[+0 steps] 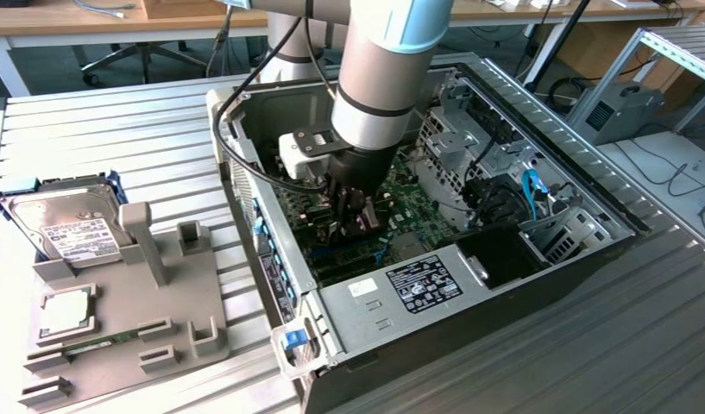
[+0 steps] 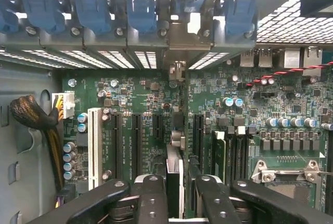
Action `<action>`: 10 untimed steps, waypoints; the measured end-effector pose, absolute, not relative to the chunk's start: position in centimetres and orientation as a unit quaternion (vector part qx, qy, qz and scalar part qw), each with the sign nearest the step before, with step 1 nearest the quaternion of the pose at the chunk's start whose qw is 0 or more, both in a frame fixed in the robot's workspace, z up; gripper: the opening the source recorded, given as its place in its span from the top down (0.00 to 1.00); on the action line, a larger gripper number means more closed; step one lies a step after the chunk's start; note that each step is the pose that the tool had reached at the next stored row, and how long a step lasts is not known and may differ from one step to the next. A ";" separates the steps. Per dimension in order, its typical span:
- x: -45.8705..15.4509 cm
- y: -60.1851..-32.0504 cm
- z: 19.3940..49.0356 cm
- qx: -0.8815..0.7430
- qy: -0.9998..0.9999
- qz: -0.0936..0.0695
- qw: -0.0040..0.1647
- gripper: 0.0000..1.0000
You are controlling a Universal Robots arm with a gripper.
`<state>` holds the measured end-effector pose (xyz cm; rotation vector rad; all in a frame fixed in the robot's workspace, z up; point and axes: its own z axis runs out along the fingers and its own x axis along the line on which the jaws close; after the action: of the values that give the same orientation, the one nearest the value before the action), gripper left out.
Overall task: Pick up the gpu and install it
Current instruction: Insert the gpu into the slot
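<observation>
Our hand is partly closed, pinching the gpu edge-on between its fingers, directly above the motherboard. We judge seating needs the card square over a slot, bracket toward the rear openings.

Behind your ribbed metal worktop you had wooden desks along the far edge, an office chair's wheeled base on the grey floor beneath, and an aluminium frame with loose cables at the exterior view's right.
</observation>
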<state>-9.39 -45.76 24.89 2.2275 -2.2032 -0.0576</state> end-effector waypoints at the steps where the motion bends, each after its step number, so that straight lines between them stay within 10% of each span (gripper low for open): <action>1: -9.4 -45.8 24.9 0.711 -0.703 -0.018 0.004 0.74; 10: -9.4 -45.8 24.9 0.711 -0.703 -0.018 0.004 0.60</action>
<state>-9.39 -45.76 24.89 2.2273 -2.2029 -0.0571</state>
